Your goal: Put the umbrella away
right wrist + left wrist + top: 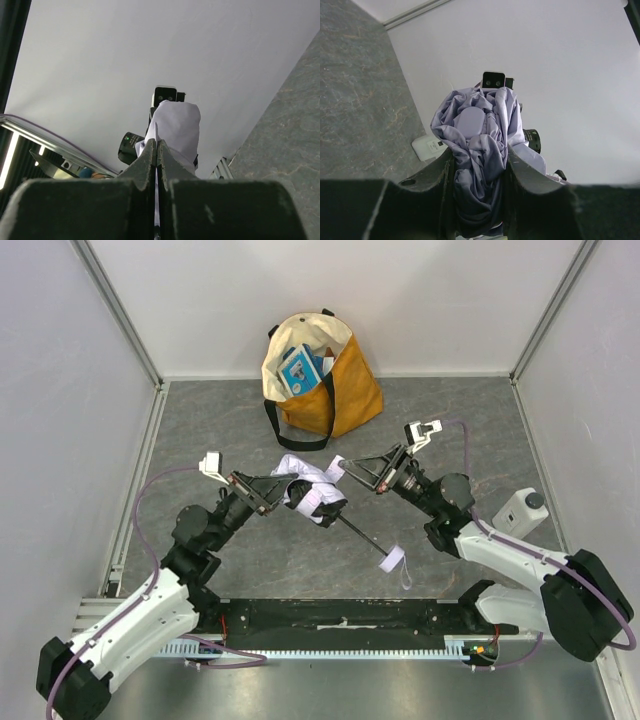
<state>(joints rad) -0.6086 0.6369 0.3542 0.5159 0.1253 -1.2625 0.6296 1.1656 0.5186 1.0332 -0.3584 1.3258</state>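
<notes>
The umbrella (312, 490) is a crumpled pale lavender bundle held above the table's middle, its black shaft running down-right to a lavender wrist strap (392, 560). My left gripper (277, 492) is shut on the canopy from the left; bunched fabric (477, 145) fills the gap between its fingers (432, 175). My right gripper (348, 471) is shut on a thin edge of canopy fabric (177, 125) from the right, its fingers (145, 162) nearly touching. The mustard-and-cream tote bag (325, 375) stands open at the back.
The tote holds a blue-and-white packet (301, 370). A white bottle (522, 510) stands at the right wall and shows in the left wrist view (427, 147). Enclosure walls ring the grey table (240, 570).
</notes>
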